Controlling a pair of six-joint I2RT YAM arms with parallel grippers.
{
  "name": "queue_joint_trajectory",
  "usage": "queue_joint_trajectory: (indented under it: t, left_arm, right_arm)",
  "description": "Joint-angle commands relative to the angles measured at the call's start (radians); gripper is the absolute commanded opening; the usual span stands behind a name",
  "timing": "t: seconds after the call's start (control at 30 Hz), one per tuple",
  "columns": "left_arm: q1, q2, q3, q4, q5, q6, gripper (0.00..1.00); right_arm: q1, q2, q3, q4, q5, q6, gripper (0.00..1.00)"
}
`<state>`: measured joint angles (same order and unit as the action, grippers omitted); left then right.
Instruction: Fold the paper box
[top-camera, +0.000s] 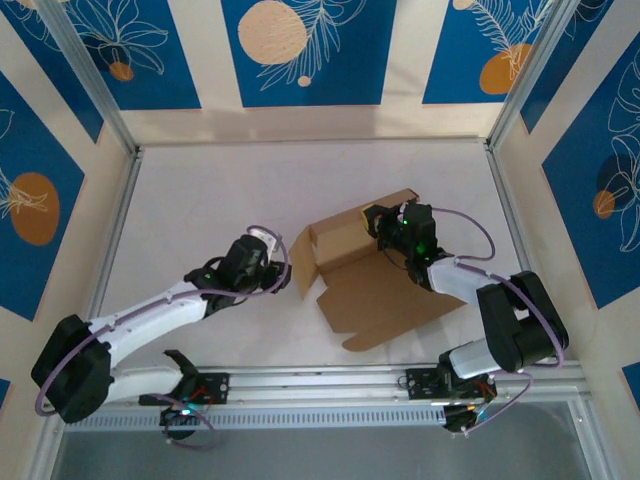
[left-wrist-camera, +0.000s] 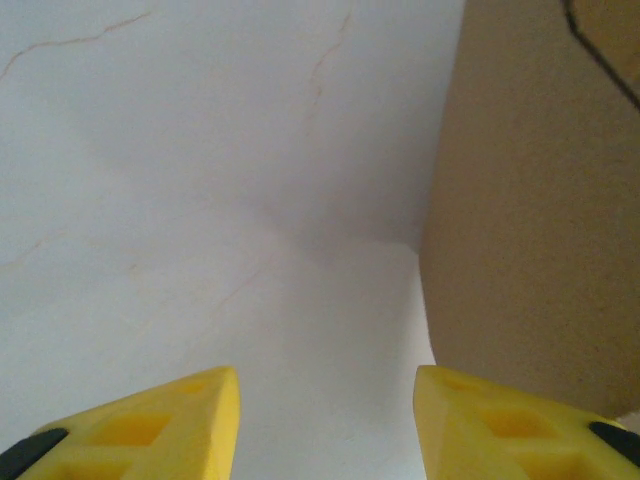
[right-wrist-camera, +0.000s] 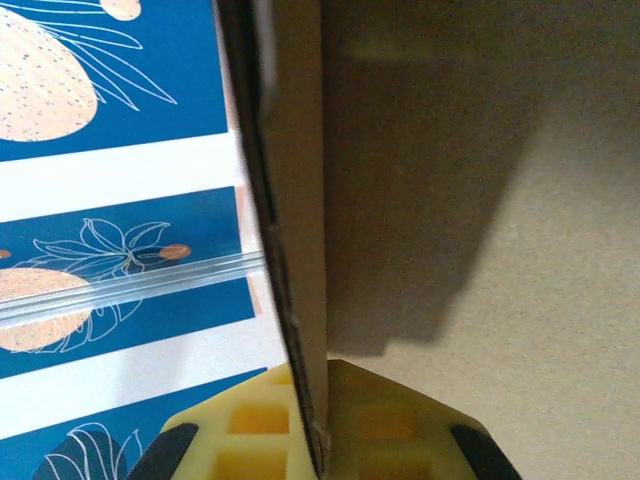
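Note:
The paper box (top-camera: 385, 295) is a brown cardboard sheet, partly folded, in the middle of the white table. Its back and left walls stand up, and a wide flap lies flat toward the front. My right gripper (top-camera: 381, 223) is shut on the upright back wall near its middle. In the right wrist view the yellow fingers of that gripper (right-wrist-camera: 318, 425) pinch the thin cardboard edge (right-wrist-camera: 300, 200). My left gripper (top-camera: 283, 268) hovers just left of the box's left wall. Its yellow fingers (left-wrist-camera: 170, 425) are open with only table between them, and cardboard (left-wrist-camera: 540, 220) rises beside the right finger.
A metal rail (top-camera: 320, 380) runs along the near edge of the table between the arm bases. Blue-and-white patterned walls with metal posts (top-camera: 95, 80) enclose the table (top-camera: 200, 190) at the left, back and right.

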<state>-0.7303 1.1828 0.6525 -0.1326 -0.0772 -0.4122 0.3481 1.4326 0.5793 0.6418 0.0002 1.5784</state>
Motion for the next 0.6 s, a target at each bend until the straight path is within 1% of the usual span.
queue_joint_trajectory:
  t: [0.0, 0.13, 0.27, 0.4, 0.57]
  left_arm:
    - [-0.026, 0.026, 0.022, 0.114, 0.053, 0.04, 0.49]
    - [-0.084, 0.067, 0.048, 0.146, 0.088, 0.067, 0.52]
    - [-0.139, 0.112, 0.076, 0.165, 0.074, 0.081, 0.57]
    - [-0.166, 0.133, 0.074, 0.218, 0.029, 0.081, 0.62]
    - [-0.17, 0.193, 0.08, 0.283, -0.047, 0.108, 0.68]
  right_arm:
    - [0.003, 0.01, -0.045, -0.02, -0.02, 0.016, 0.0]
    - [0.002, -0.011, -0.05, -0.036, -0.027, 0.005, 0.0]
    - [0.004, -0.018, -0.052, -0.034, -0.04, 0.0, 0.0]
    - [0.005, -0.025, -0.065, -0.028, -0.047, 0.003, 0.0]
    - [0.008, -0.026, -0.077, 0.004, -0.076, 0.007, 0.0]
